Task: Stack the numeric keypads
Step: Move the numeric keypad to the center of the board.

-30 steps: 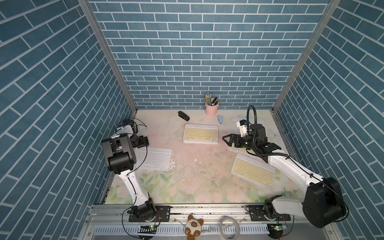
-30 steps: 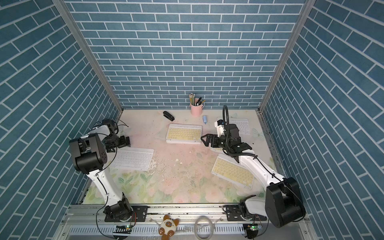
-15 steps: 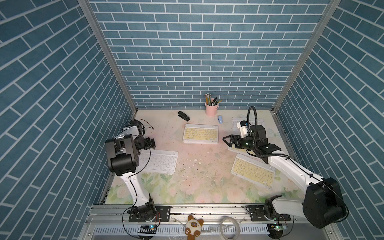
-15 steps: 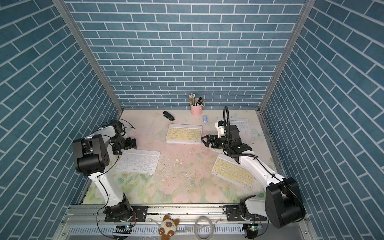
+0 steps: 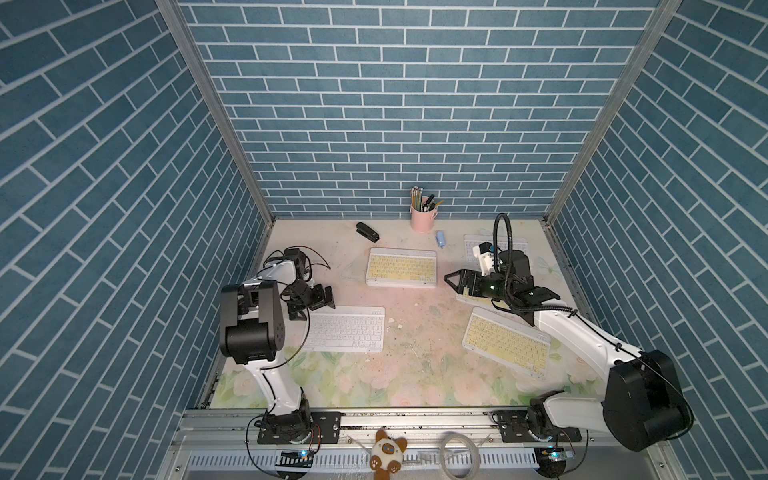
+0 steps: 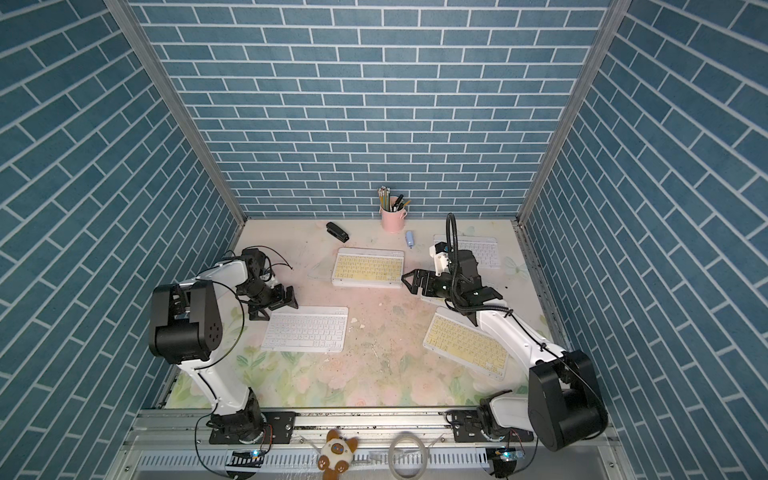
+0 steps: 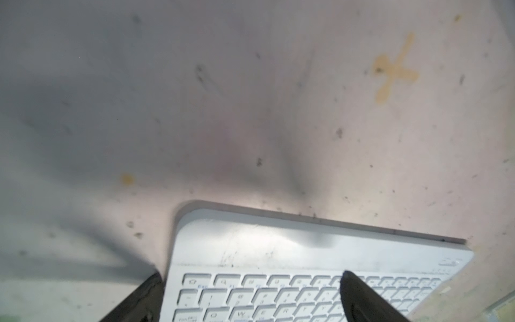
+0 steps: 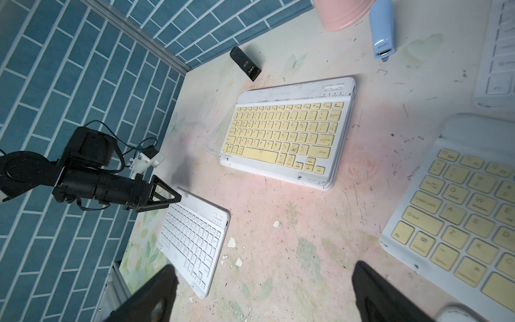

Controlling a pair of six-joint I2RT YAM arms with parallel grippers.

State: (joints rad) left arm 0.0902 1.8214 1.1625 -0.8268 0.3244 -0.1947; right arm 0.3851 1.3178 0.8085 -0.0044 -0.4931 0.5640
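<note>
Stacking has barely begun, by my reading. The keyboards lie spread over the table [image 5: 415, 374] in five separate spots, and only one spot looks layered. At 12 o'clock, the back yellow keyboard [image 5: 401, 269] seems in the right wrist view to rest on a second white frame, with edges nearly flush. I cannot tell whether more lie beneath it.

Counting the faces that show, three have yellow keys:
- the back yellow keyboard at 12 o'clock
- the front yellow keyboard [image 5: 507, 348] at 4 o'clock
- the half-hidden yellow keyboard [image 8: 459, 209] at 3 o'clock, under the right arm

Two have white keys:
- the near white keyboard [image 5: 345, 334] at 8 o'clock
- the far white keyboard [image 5: 478, 245] at 1 o'clock

No pink keys show. Four loose keyboards seem left to gather onto one pile.

The left gripper [image 5: 313, 306] is spread wide at the near white keyboard's 10 o'clock corner. One finger is beside the short edge and the other is above the keys, grasping nothing. The right gripper [image 5: 451, 283] hangs released and empty at about 2 o'clock, pointing toward the back pile.

Along 12 o'clock there are also one stapler [image 5: 368, 232], one blue stick [image 5: 440, 240] and one pink cup [image 5: 422, 218] of pencils.
</note>
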